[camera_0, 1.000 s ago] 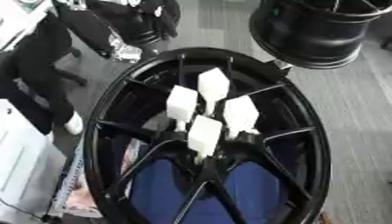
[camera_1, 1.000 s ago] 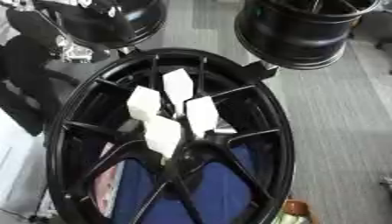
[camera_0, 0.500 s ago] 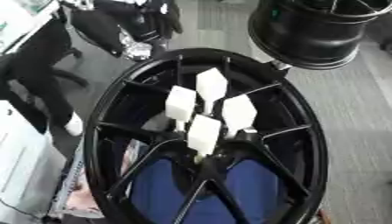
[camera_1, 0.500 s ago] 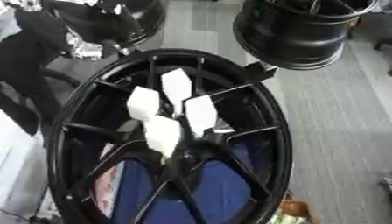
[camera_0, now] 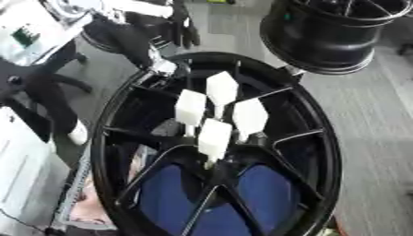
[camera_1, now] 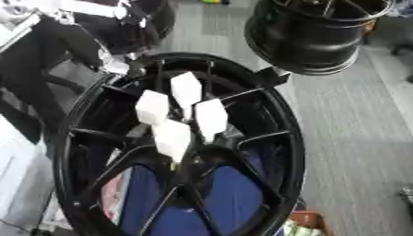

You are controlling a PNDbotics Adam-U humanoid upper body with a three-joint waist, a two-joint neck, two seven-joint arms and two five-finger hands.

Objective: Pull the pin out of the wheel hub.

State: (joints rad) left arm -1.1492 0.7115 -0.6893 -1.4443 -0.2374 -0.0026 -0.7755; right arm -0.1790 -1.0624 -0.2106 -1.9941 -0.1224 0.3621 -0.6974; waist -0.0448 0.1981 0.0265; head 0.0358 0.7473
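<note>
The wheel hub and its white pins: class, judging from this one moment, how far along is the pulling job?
Done: nothing visibly; four white pins stand in the middle of the black wheel hub, none lying pulled out. In hand: nothing is gripped; a dark arm reaches in at the upper left, its gripper near the wheel rim, and the right robot hand shows in neither view. Left: reach a pin, grasp it, draw it out.

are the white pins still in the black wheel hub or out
In. Four white block-topped pins stand upright at the centre of the black spoked wheel hub, their thin stems running down into it. A robot hand shows at the upper left in both views.
</note>
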